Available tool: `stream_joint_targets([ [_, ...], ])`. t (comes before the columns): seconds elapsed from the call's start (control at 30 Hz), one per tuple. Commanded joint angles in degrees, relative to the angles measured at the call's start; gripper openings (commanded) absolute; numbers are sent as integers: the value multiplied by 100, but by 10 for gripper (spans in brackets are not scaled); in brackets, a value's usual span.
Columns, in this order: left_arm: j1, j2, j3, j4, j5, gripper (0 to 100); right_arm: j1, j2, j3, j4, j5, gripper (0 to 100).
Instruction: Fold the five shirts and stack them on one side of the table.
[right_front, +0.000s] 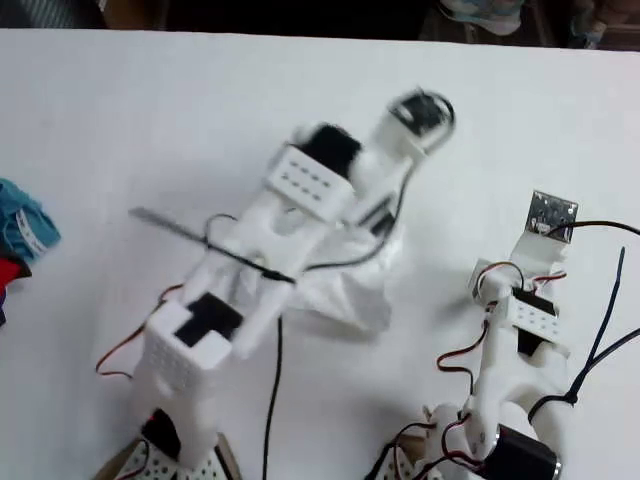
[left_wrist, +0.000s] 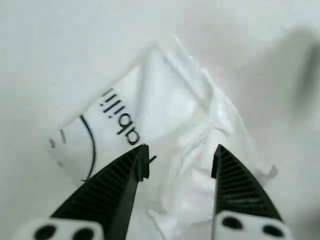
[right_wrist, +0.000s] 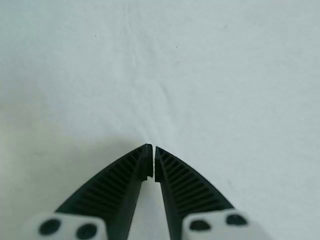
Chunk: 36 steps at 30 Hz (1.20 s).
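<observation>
The white shirt (left_wrist: 165, 100) lies crumpled near the middle of the table (right_front: 150, 120). A flatter panel with black print is turned up, and a bunch of creased folds sits beside it. My left gripper (left_wrist: 180, 155) hangs right over it with its fingers spread wide, one tip over the edge of the printed panel and the other over the rumpled folds. They hold nothing, and I cannot tell whether the tips touch the cloth. From above, my left arm (right_front: 260, 270) lies across the shirt and covers most of it, so only a wrinkled part shows on the side toward my right arm (right_front: 520, 320). My right gripper (right_wrist: 153, 150) is well apart from the shirt, over bare table, its fingers drawn together to a thin slit with nothing between them. At the table's left edge lie a teal shirt (right_front: 25, 225) and, just beside it, a bit of red cloth (right_front: 8, 272), probably another shirt.
</observation>
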Motion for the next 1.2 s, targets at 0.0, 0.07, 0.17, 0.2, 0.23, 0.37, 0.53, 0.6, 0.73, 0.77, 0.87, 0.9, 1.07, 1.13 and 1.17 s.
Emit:
stream_joint_targets([
  [0.0, -580, -519, -699, 220, 35, 225, 57, -207, -53, -92, -35, 21],
  [0.07, -949, -501, -716, 273, 35, 225, 57, -207, -53, -92, -35, 21],
  [0.17, -1424, -273, -92, 176, 9, 225, -84, -242, -53, -66, -18, 21],
  [0.2, -1547, -123, 154, 88, 0, 225, -215, -259, -62, -40, 53, 21],
  [0.23, -1662, 70, 382, -70, -9, 225, -356, -259, -97, 31, 220, 21],
  [0.37, -1890, 826, 708, -730, 26, 225, -963, -207, -949, 901, 545, 21],
  [0.53, -1899, 1389, 699, -1143, 35, 225, -1692, -198, -2716, 2325, 580, 21],
  [0.6, -1987, 1486, 699, -1240, 35, 225, -2035, -198, -3297, 2730, 580, 21],
  [0.73, -2251, 1538, 699, -1407, 35, 225, -2686, -154, -3675, 2695, 589, 21],
  [0.77, -2321, 1547, 699, -1407, 35, 225, -2800, -40, -3657, 2580, 580, 21],
  [0.87, -2479, 1547, 699, -1398, 35, 225, -3046, 585, -3648, 2316, 580, 21],
  [0.9, -2523, 1512, 699, -1389, 35, 225, -3090, 840, -3657, 2255, 580, 21],
  [1.07, -2620, 1345, 699, -1169, 35, 225, -3257, 1815, -4281, 2255, 580, 21],
  [1.13, -2664, 1301, 708, -1037, 35, 225, -3363, 2079, -4747, 2475, 580, 21],
  [1.17, -2734, 1301, 708, -1002, 35, 225, -3451, 2202, -4949, 2598, 580, 21],
])
